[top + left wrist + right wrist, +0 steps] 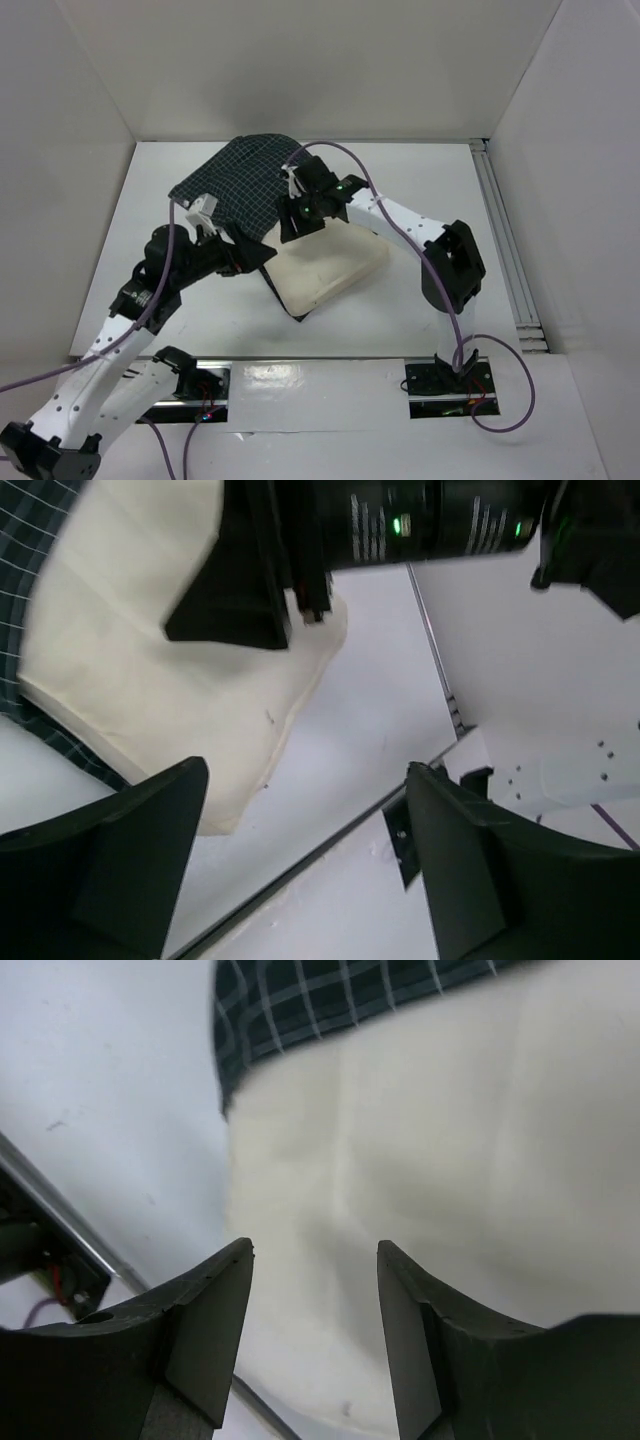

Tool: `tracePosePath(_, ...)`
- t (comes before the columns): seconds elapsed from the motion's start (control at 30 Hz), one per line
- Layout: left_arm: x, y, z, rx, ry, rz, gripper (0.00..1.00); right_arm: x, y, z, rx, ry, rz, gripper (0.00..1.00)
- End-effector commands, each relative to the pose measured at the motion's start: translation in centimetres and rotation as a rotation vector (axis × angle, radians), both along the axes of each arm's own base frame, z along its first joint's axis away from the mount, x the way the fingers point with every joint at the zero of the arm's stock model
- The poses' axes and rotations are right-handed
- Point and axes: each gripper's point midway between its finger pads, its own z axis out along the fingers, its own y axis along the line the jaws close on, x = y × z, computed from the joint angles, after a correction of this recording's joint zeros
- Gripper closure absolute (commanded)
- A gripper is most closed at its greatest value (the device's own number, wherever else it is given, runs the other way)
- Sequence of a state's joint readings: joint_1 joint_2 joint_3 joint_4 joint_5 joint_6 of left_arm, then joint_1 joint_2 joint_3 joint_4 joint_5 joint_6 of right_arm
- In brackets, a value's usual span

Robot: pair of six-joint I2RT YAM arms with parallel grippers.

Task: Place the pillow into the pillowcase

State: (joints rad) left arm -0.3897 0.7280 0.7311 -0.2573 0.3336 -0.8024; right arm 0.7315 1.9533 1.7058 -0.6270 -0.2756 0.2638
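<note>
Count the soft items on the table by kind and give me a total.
pillow: 1
pillowcase: 1
Total: 2

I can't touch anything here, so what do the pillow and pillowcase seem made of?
The pillow looks like soft matte cream cloth over padding: it bulges, with faint ridges. The pillowcase seems thin woven fabric, dark with a white grid, lying rumpled.
</note>
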Motion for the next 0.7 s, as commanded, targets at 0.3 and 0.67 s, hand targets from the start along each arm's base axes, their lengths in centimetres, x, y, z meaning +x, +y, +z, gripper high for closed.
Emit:
tracePosePath(0.3,7.6,-3.6,-3.3,0.374,0.265,0.009,0.26,8.3,-17.2,-0.5,-0.075,-0.054,-0.527,0.53)
tracePosePath(0.67,11.4,-5.6,-5.5,0.547,0.321,0.018,0.17,2.4,-10.4,-5.8,0.063,0.151,-0.320,0.77)
